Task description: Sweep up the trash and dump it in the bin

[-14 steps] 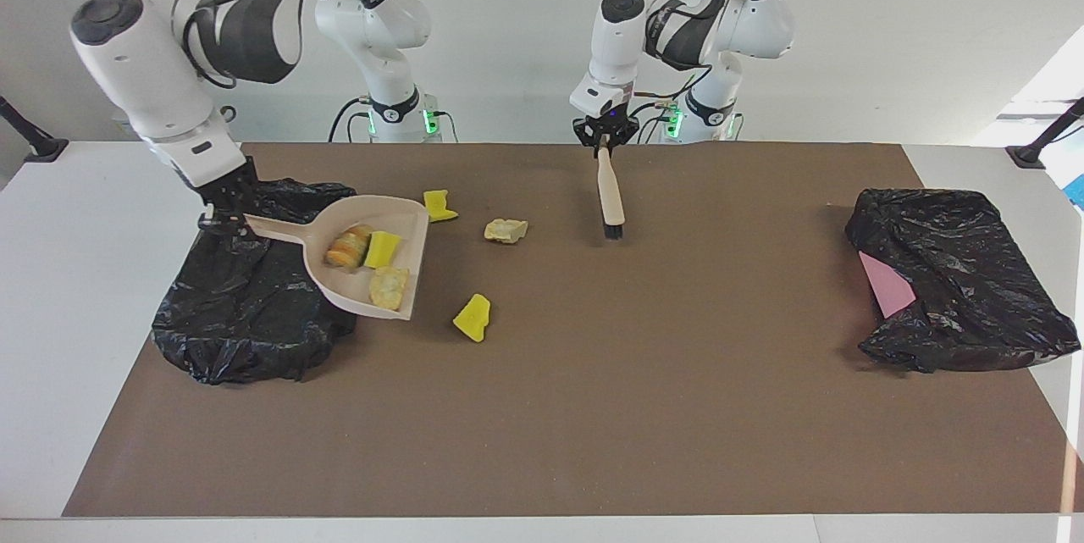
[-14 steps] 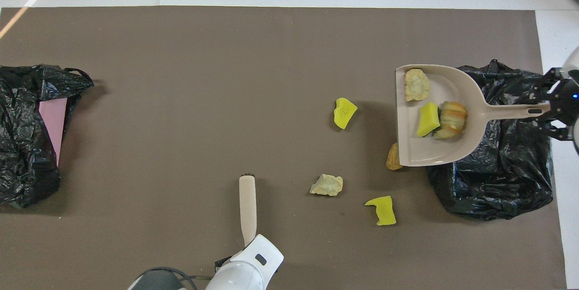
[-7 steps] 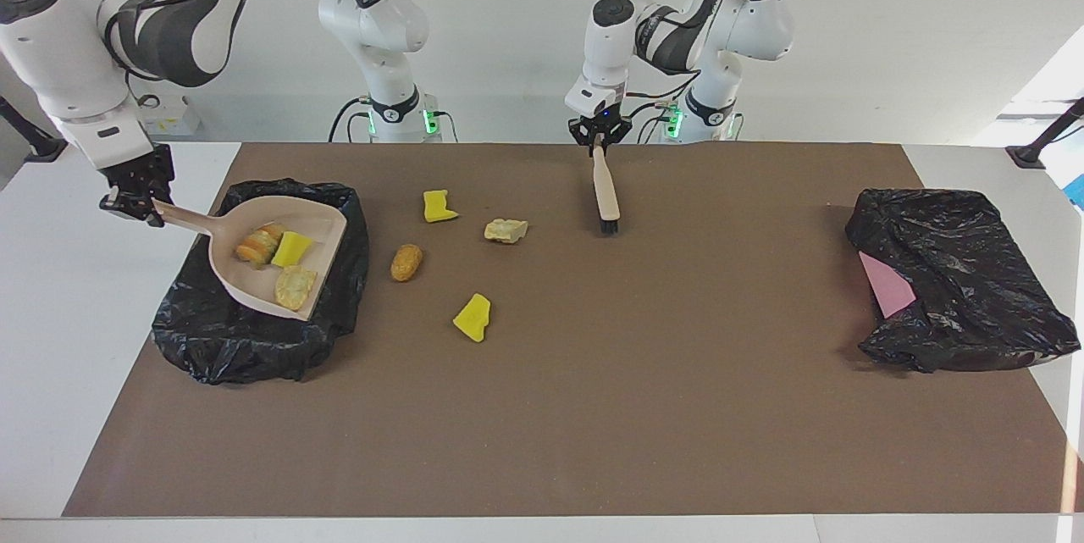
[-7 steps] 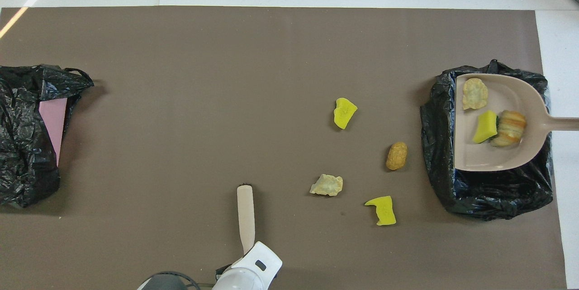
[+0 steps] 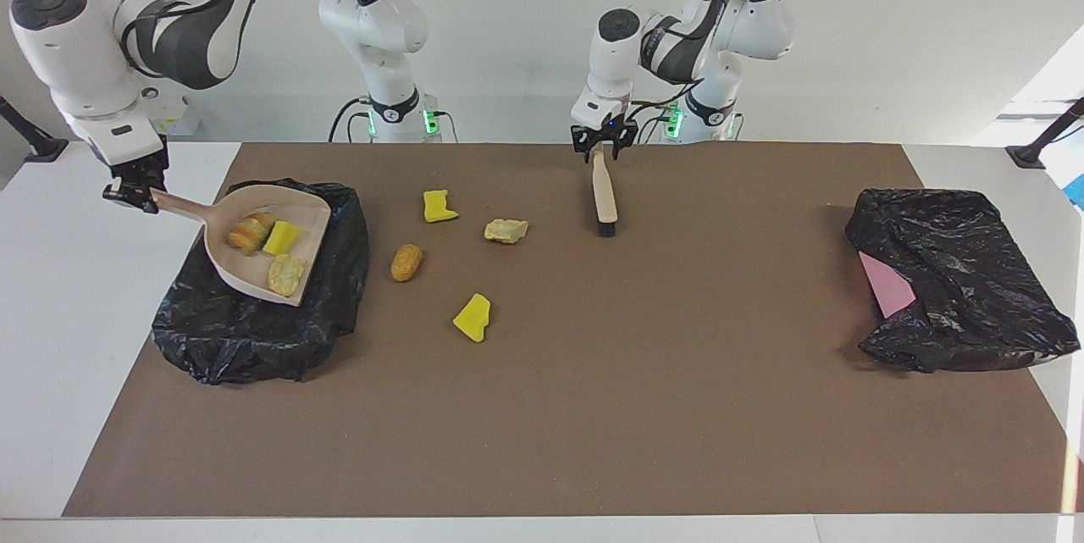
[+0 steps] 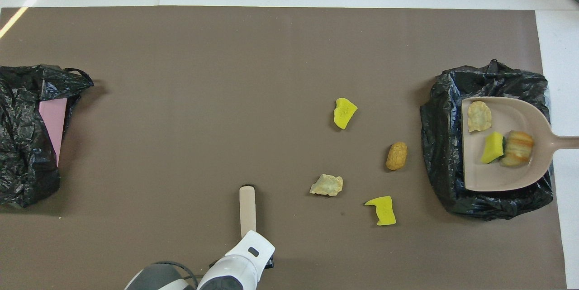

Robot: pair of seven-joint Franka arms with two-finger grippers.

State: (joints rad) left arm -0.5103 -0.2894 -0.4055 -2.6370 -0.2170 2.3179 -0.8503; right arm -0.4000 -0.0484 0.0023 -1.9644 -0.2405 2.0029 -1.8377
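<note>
**First load over the bin, not yet tipped**

The step in hand is the dump. The right claw (image 5: pixel 131 190) is closed on the handle of the dustpan (image 5: pixel 254 279), which hangs over the black bin (image 5: pixel 254 340). Its long axis runs along the table. The handle points out past the bin's edge on the right arm's side and the mouth faces the table's middle.

Three pieces of trash ride in the pan: a striped bread-like piece (image 5: pixel 248 233), a yellow chunk (image 5: pixel 282 238) and a pale lump (image 5: pixel 286 274). The next move, as I judge it, calls for tipping the mouth down inside the bin's rim so that they slide out and not over the edge.

Four more scraps lie on the table, all off the bin toward the left arm's end. The brown piece (image 5: pixel 406 262) is nearest the bin, its long axis running toward and away from the robots. Then come two yellow chunks (image 5: pixel 439 206) (image 5: pixel 472 317) and a tan lump (image 5: pixel 506 229).

The left claw (image 5: pixel 603 149) waits at the handle end of the brush (image 5: pixel 604 196), well apart from the bin. The brush points its bristles away from the robots. Whether that claw grips it I cannot tell.
</note>
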